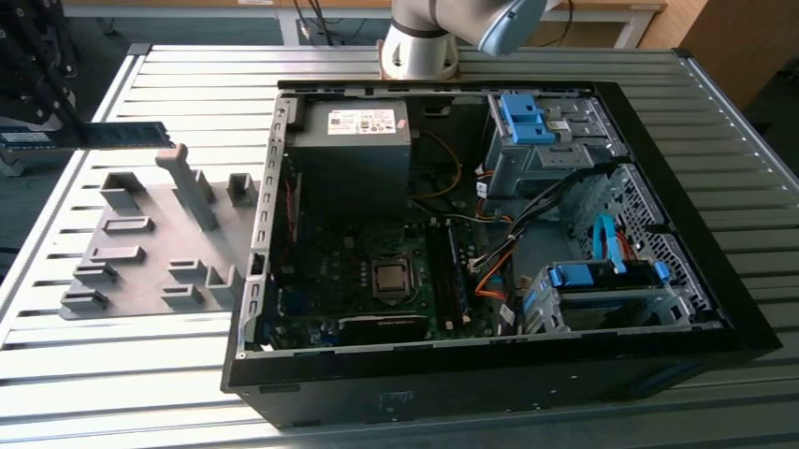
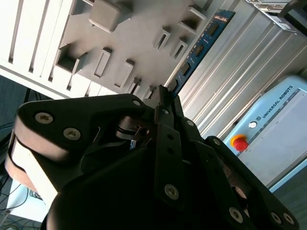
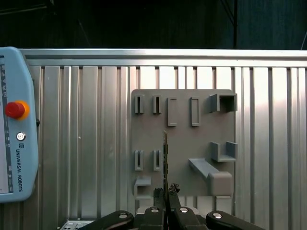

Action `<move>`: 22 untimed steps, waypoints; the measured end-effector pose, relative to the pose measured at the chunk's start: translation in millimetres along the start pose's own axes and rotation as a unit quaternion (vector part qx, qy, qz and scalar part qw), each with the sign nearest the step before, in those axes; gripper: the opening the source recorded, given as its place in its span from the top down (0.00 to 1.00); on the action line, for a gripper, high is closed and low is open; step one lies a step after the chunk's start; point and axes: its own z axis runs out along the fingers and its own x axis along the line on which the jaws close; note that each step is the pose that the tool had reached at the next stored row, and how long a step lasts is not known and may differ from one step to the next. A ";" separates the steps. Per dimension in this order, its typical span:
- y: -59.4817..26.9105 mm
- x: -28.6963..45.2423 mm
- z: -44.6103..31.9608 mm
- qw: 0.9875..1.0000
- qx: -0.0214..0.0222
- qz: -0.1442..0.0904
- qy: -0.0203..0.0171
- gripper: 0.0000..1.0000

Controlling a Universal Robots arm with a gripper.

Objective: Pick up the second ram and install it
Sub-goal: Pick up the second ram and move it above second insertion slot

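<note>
Closure of the hand (image 3: 166, 192) on the middle part of the second ram (image 3: 165, 153) was noted in the first wrist view. The stick was held edge-on in the air near the grey fixture tray (image 3: 184, 136), clear of it and well apart from the open computer case (image 1: 437, 393). Slip or tilt in so narrow a pinch was judged the main risk, the thin, flat, dark board giving a long lever and little grip surface. Snagging on the tray's matte upright blocks above the ribbed metal bench (image 1: 112, 374) was judged a second.
</note>
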 end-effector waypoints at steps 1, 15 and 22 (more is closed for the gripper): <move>-1.4 0.0 0.0 1.000 0.000 0.000 0.000 0.86; -17.3 -0.2 0.2 1.000 0.000 0.000 0.000 0.86; -34.5 -0.4 0.8 1.000 0.000 0.000 0.000 0.86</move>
